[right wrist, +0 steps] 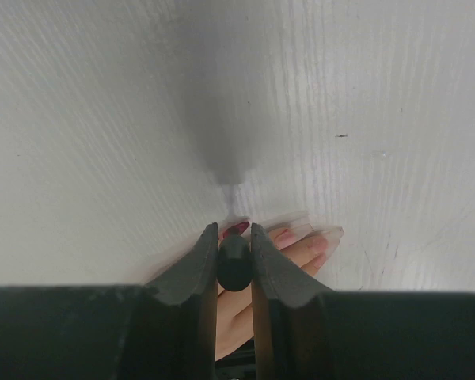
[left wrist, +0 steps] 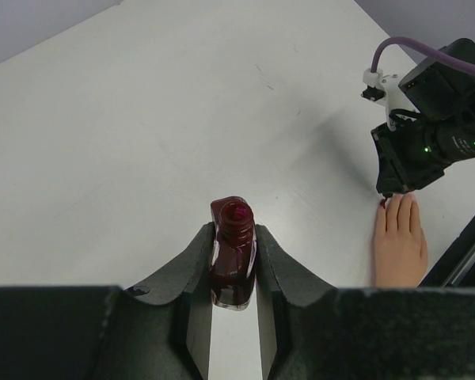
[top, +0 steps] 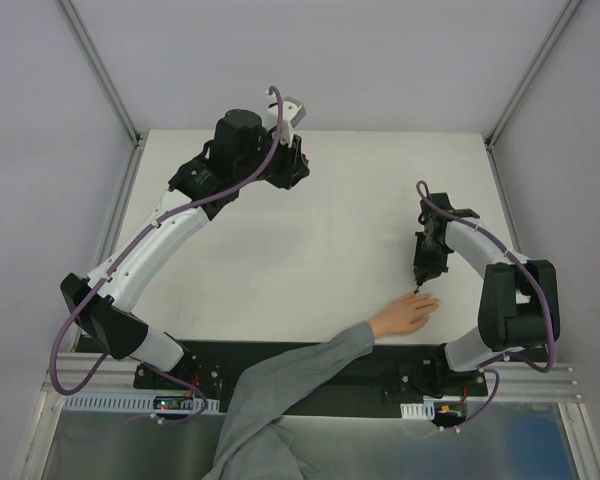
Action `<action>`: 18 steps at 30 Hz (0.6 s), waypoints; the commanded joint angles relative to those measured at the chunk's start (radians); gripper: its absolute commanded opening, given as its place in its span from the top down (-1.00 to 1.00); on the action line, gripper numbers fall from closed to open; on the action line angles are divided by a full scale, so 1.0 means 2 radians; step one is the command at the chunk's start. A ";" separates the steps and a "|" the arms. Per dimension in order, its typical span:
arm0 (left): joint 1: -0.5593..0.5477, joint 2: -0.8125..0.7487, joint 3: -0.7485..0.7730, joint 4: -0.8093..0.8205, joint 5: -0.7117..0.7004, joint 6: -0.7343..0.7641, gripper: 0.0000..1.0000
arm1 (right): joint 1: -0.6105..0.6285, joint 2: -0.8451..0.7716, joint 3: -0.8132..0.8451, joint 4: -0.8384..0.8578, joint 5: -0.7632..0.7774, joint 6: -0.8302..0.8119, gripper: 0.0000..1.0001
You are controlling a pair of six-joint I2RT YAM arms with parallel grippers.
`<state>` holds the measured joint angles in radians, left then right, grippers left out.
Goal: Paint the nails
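Since the work concerns a living hand, start at the left, where the left tool (left wrist: pixel 234 233) sits far from it. It is clamped tight around the shoulders of the small dark red bottle (left wrist: pixel 233 269), which is held upright and uncapped well above the bench (top: pixel 310 250). The glass is probably slick and would spill if tipped, so that snug hold suits it.

Further right, the person's hand (top: pixel 405 314) lies flat, palm down, near the front edge. Its grey sleeve (top: pixel 300 370) reaches in between the two arm bases. The nails (right wrist: pixel 285 235) are at the fingertips, pointing away from the person and directly under the right arm. One nail (left wrist: pixel 382 203) already shows red. These nails are tiny, hard and smooth on soft, yielding fingers that may shift. Nothing here should be gripped, and I judge that only a light brush stroke along each nail is called for.

The right tool (right wrist: pixel 234 231) is closed on a rounded black brush cap (right wrist: pixel 234 265) and holds it just above the fingertips. The bristles are too small to make out.

The bench is matte white with faint scuffs, and it looks flat and firm. Pale grey panels in a metal frame (top: pixel 100 70) close it in on the left, back and right.
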<state>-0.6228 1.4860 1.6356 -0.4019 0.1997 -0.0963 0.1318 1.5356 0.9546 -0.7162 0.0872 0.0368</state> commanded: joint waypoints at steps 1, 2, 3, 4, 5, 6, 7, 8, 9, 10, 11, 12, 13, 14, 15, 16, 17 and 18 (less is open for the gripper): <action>-0.004 -0.025 -0.003 0.017 -0.007 0.003 1.00 | -0.009 -0.026 -0.008 -0.020 0.010 0.004 0.99; -0.004 -0.025 -0.003 0.017 -0.007 0.002 1.00 | -0.010 -0.028 -0.007 -0.020 0.009 0.004 0.99; -0.004 -0.026 -0.004 0.017 -0.007 0.002 1.00 | -0.011 -0.028 -0.007 -0.021 0.008 0.005 0.99; -0.004 -0.026 -0.004 0.018 -0.006 0.002 1.00 | -0.011 -0.028 -0.009 -0.021 0.006 0.004 0.99; -0.003 -0.027 -0.005 0.018 -0.006 0.002 1.00 | -0.011 -0.029 -0.009 -0.019 0.004 0.004 0.99; -0.004 -0.027 -0.005 0.018 -0.006 0.002 1.00 | -0.011 -0.029 -0.009 -0.018 0.001 0.004 0.99; -0.004 -0.027 -0.006 0.018 -0.006 0.002 1.00 | -0.011 -0.028 -0.010 -0.018 -0.001 0.004 0.99; -0.003 -0.027 -0.006 0.018 -0.006 0.002 1.00 | -0.011 -0.028 -0.009 -0.018 0.000 0.005 0.99; -0.003 -0.027 -0.006 0.019 -0.006 0.002 1.00 | -0.011 -0.028 -0.009 -0.018 0.001 0.004 0.99; -0.004 -0.028 -0.006 0.018 -0.007 0.002 1.00 | -0.011 -0.028 -0.009 -0.018 0.001 0.004 0.99; -0.004 -0.029 -0.006 0.018 -0.006 0.002 1.00 | -0.011 -0.028 -0.009 -0.018 0.000 0.004 0.99; -0.003 -0.029 -0.007 0.018 -0.007 0.002 1.00 | -0.011 -0.028 -0.009 -0.017 0.000 0.004 0.99; -0.004 -0.029 -0.008 0.018 -0.007 0.002 1.00 | -0.010 -0.026 -0.011 -0.016 -0.001 0.005 0.99; -0.003 -0.030 -0.008 0.018 -0.008 0.002 1.00 | -0.010 -0.025 -0.010 -0.015 -0.004 0.003 0.99; -0.003 -0.030 -0.008 0.018 -0.008 0.002 1.00 | -0.009 -0.024 -0.011 -0.015 -0.004 0.003 0.99; -0.003 -0.029 -0.008 0.018 -0.008 0.002 1.00 | -0.009 -0.022 -0.011 -0.016 -0.002 0.005 0.99; -0.004 -0.029 -0.008 0.018 -0.008 0.002 1.00 | -0.008 -0.021 -0.011 -0.017 -0.001 0.005 0.99; -0.004 -0.030 -0.008 0.018 -0.007 0.002 1.00 | -0.008 -0.020 -0.012 -0.018 0.002 0.005 0.99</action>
<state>-0.6228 1.4765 1.6203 -0.4015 0.1997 -0.0963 0.1131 1.5154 0.9382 -0.7235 0.0887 0.0368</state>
